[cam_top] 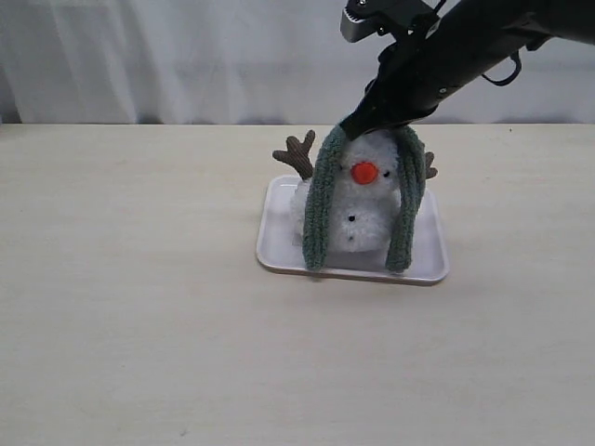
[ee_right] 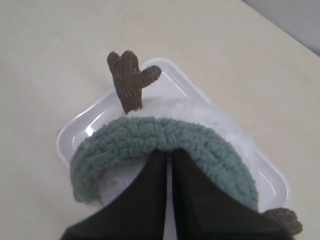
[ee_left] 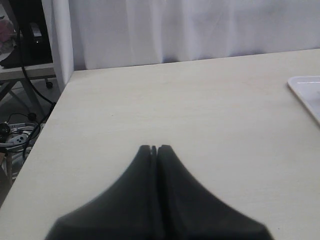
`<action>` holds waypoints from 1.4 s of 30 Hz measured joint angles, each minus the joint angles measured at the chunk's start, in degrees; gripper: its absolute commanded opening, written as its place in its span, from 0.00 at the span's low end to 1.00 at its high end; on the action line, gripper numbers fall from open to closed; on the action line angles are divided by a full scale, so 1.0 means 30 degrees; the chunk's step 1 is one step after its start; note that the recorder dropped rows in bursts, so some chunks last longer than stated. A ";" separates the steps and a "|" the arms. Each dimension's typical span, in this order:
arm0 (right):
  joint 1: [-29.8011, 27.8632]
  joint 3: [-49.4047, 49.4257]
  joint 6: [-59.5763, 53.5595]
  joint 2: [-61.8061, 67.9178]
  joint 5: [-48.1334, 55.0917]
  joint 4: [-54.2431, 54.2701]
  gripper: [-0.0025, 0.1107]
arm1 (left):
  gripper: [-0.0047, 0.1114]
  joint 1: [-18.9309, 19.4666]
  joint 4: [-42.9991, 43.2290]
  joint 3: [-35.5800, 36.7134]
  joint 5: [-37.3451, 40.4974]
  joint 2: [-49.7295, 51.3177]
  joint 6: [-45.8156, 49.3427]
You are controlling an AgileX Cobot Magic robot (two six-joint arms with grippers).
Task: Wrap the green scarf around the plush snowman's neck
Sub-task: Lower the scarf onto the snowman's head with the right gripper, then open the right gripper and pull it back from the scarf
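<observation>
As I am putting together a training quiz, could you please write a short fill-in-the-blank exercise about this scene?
1. The plush snowman stands on a white ____.
2. The green scarf is draped over the snowman's ____, both ends hanging in front.
3. The snowman's nose is ____.
4. The left pincer is ____ above bare table.
Missing words: tray, head, orange, shut.

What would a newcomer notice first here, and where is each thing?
The plush snowman stands on a white tray, central on the table, the green scarf draped over its head with both ends hanging beside its orange nose. The right gripper reaches down from above, jaws closed on the scarf's middle.
</observation>
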 measured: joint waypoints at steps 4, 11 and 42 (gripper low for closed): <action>0.0000 0.0000 0.0020 0.0611 -0.1564 -0.0146 0.06 | 0.04 0.0000 0.0000 0.0000 0.0000 0.0000 0.0000; 0.0000 0.0000 0.0069 0.0714 -0.3766 -0.0228 0.06 | 0.04 0.0000 0.0000 0.0000 0.0000 0.0000 0.0000; -0.0173 0.0000 0.2712 0.0050 -0.2717 -0.0228 0.23 | 0.04 0.0000 0.0000 0.0000 0.0000 0.0000 0.0000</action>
